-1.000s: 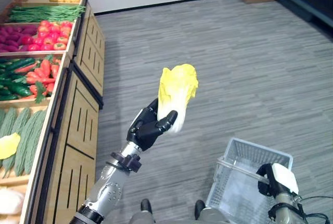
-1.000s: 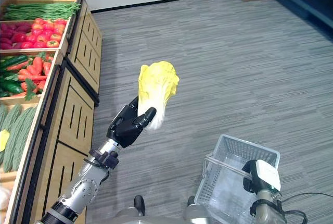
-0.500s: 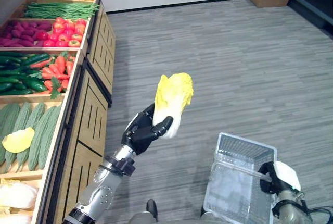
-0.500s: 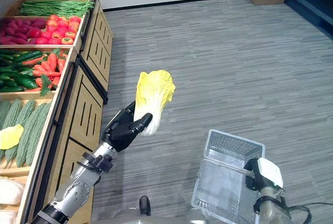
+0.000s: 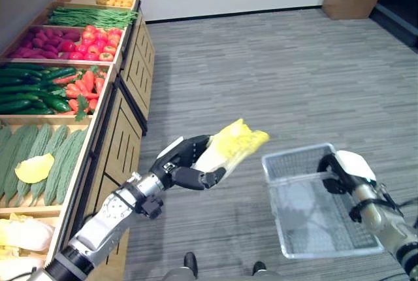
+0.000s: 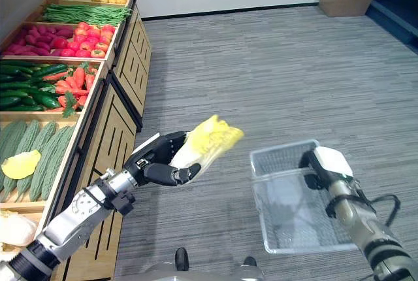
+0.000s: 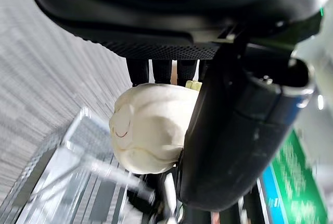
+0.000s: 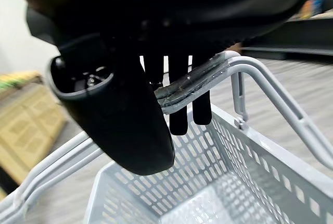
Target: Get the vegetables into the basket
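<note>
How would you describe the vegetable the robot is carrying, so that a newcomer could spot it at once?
Start at the grey mesh basket hanging from the right hand over the carpet. Just beside its rim, the left hand grips a napa cabbage in mid-air. It is the one vegetable off the wooden shelves: yellow frilly leaves, white base, tilted towards the basket.

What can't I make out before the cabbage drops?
- Basket floor: washed out in both eye views, contents unclear.
- Right hand: white cover hides its fingers; the wrist view shows them round the handle.
- Cabbage base: left hand covers it.
</note>
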{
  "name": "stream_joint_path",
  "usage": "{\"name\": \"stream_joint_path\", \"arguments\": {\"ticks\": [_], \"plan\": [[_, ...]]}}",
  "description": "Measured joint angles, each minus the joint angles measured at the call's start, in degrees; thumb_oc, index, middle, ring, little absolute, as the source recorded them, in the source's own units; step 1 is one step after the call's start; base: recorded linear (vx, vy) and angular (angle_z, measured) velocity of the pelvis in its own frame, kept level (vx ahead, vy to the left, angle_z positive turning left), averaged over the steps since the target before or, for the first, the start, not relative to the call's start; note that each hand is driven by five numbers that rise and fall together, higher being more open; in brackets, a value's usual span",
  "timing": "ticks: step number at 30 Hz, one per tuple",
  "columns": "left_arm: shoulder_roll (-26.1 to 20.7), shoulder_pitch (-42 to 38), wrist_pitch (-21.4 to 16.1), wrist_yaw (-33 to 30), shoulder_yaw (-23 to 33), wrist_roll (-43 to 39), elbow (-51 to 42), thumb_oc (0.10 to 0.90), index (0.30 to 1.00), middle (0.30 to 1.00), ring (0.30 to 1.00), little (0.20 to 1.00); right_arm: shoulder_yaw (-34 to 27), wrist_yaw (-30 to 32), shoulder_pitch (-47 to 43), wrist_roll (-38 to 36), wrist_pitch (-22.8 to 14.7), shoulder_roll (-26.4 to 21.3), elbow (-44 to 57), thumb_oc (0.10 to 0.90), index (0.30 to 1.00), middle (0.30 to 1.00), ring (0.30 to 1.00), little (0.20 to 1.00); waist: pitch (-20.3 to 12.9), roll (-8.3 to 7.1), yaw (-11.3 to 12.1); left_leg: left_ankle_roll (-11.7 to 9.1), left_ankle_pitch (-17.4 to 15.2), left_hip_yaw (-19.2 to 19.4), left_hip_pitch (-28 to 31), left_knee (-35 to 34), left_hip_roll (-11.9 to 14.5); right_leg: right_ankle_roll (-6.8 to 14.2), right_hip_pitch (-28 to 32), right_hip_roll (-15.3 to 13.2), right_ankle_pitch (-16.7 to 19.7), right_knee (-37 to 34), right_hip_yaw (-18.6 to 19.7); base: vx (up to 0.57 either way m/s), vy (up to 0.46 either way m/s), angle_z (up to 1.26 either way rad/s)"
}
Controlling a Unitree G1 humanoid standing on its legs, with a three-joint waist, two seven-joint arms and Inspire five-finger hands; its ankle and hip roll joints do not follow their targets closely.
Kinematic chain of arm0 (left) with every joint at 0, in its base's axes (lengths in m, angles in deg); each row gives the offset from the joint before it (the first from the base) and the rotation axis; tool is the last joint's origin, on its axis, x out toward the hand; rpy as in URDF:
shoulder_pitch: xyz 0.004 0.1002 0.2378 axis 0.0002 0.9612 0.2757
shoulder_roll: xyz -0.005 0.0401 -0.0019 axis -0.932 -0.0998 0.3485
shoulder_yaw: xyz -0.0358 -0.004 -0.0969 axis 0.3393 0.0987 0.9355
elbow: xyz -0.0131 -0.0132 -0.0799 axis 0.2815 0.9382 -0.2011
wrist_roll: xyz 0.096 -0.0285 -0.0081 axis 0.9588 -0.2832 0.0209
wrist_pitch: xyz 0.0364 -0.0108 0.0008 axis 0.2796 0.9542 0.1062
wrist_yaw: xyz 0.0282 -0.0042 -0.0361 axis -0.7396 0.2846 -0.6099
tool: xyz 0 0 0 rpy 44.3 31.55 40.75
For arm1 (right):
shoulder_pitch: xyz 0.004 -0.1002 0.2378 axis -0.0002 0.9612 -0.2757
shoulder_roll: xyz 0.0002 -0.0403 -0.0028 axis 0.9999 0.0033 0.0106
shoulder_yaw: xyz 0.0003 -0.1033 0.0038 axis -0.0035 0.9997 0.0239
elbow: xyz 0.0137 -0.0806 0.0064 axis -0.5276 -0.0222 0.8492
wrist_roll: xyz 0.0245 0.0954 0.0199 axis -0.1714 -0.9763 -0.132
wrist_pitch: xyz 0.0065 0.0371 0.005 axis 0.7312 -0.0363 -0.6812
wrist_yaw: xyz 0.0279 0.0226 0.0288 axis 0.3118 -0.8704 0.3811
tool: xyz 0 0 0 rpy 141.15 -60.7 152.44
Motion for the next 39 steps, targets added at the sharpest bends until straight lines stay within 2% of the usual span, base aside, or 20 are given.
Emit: {"name": "stream_joint_path", "arguments": {"ticks": [4,8,10,12,14,16,23,29,30,32,35,39], "plan": [[-1.74,-5.04,-0.76,1.18,-3.31,5.33,-1.94,0.400,0.300,0.300,0.300,0.300,3.80,-2.60,-5.62,-2.28,-0.10,0.74,-0.06,0.400,0.300,0.300,0.300,0.300,-0.05,0.09,0.95,-0.08,0.10,-0.02,-0.04,0.02,0.13,-0.05,-0.06,0.04,0.03,0.00,0.01,0.00,0.000,0.00],[-2.91,-7.83,-1.81,1.41,-5.82,7.16,-2.73,0.400,0.300,0.300,0.300,0.300,6.08,-3.35,-10.09,-4.40,0.28,2.69,-0.99,0.400,0.300,0.300,0.300,0.300,-0.06,0.10,1.13,-0.08,0.09,0.07,-0.05,0.03,0.11,-0.05,-0.12,0.11,0.02,0.00,0.09,0.00,0.000,0.00],[-3.56,-12.33,-1.98,1.81,-9.89,10.00,-2.81,0.400,0.300,0.300,0.300,0.300,8.43,-3.62,-14.98,-5.97,1.28,6.19,-4.31,0.400,0.300,0.300,0.300,0.300,-0.06,0.13,1.29,-0.07,0.10,0.07,-0.08,0.03,0.11,-0.05,-0.15,0.17,0.03,0.00,0.08,0.00,0.000,0.00],[-3.52,-13.46,-2.14,2.19,-11.19,11.30,-3.54,0.400,0.300,0.300,0.300,0.300,9.24,-3.87,-17.08,-7.08,1.71,8.38,-5.76,0.400,0.300,0.300,0.300,0.300,-0.07,0.16,1.28,-0.07,0.10,0.08,-0.09,0.04,0.11,-0.05,-0.16,0.15,0.02,0.00,0.09,0.00,0.000,0.00],[-3.36,-15.11,-2.31,2.27,-13.20,12.23,-3.89,0.400,0.300,0.300,0.300,0.300,10.16,-3.92,-19.23,-8.69,2.14,10.54,-7.91,0.400,0.300,0.300,0.300,0.300,-0.07,0.18,1.57,-0.07,0.10,0.07,-0.10,0.04,0.07,-0.07,-0.17,0.12,0.01,0.00,0.07,0.00,0.000,0.00],[-2.75,-20.22,-2.44,2.28,-17.56,13.85,-4.00,0.400,0.300,0.300,0.300,0.300,11.40,-4.05,-25.67,-10.60,3.96,15.35,-15.56,0.400,0.300,0.300,0.300,0.300,-0.09,0.34,1.43,-0.03,0.20,0.13,-0.49,0.04,0.06,-0.15,-0.67,0.15,0.09,0.00,0.17,-0.03,0.014,-0.01],[0.67,-24.48,-3.54,2.12,-22.08,16.46,-3.36,0.400,0.300,0.300,0.300,0.300,12.51,-3.27,-33.19,-14.59,5.83,18.81,-22.49,0.400,0.300,0.300,0.300,0.300,0.16,0.95,1.48,-0.01,0.27,0.21,-1.63,0.06,0.05,-0.17,-1.81,0.19,0.11,0.00,0.18,0.00,0.002,0.00],[6.06,-24.69,-3.66,1.88,-23.51,19.53,5.21,0.400,0.300,0.300,0.300,0.300,12.53,-3.14,-34.42,-18.23,7.10,20.76,-22.51,0.400,0.300,0.300,0.300,0.300,0.18,1.16,1.21,-0.01,0.27,0.56,-2.11,0.06,0.23,-0.20,-2.52,0.31,0.08,0.00,0.56,0.02,0.010,-0.04],[7.43,-24.84,-4.15,0.80,-23.57,24.81,9.97,0.400,0.300,0.300,0.300,0.300,12.56,-3.13,-34.43,-21.28,7.42,22.10,-22.48,0.400,0.300,0.300,0.300,0.300,0.19,1.17,1.01,-0.01,0.26,0.90,-2.12,0.05,0.24,-0.21,-2.69,0.37,0.08,0.00,0.84,0.02,0.017,-0.06],[8.32,-24.88,-4.57,-0.63,-23.65,28.63,13.78,0.400,0.300,0.300,0.300,0.300,13.01,-3.14,-34.42,-22.35,7.58,22.79,-21.86,0.400,0.300,0.300,0.300,0.300,0.19,1.16,0.82,-0.03,0.24,1.16,-2.20,0.05,0.27,-0.22,-2.86,0.40,0.09,0.00,0.97,0.01,0.008,-0.03],[11.13,-24.55,-4.35,-2.74,-23.63,32.72,21.02,0.400,0.300,0.300,0.300,0.300,15.16,-3.30,-34.43,-23.08,8.07,22.81,-17.95,0.400,0.300,0.300,0.300,0.300,0.19,1.16,0.61,-0.03,0.24,1.28,-2.35,0.05,0.31,-0.30,-3.18,0.40,0.15,0.00,1.27,0.02,0.008,-0.05],[13.31,-22.32,-3.03,-3.57,-22.75,33.39,26.58,0.400,0.300,0.300,0.300,0.300,17.73,-4.98,-34.43,-24.60,8.76,22.39,-12.35,0.400,0.300,0.300,0.300,0.300,0.20,1.14,0.29,-0.02,0.23,1.85,-2.37,0.05,0.43,-0.32,-3.34,0.51,0.16,0.01,1.55,0.04,0.008,-0.04]]}}
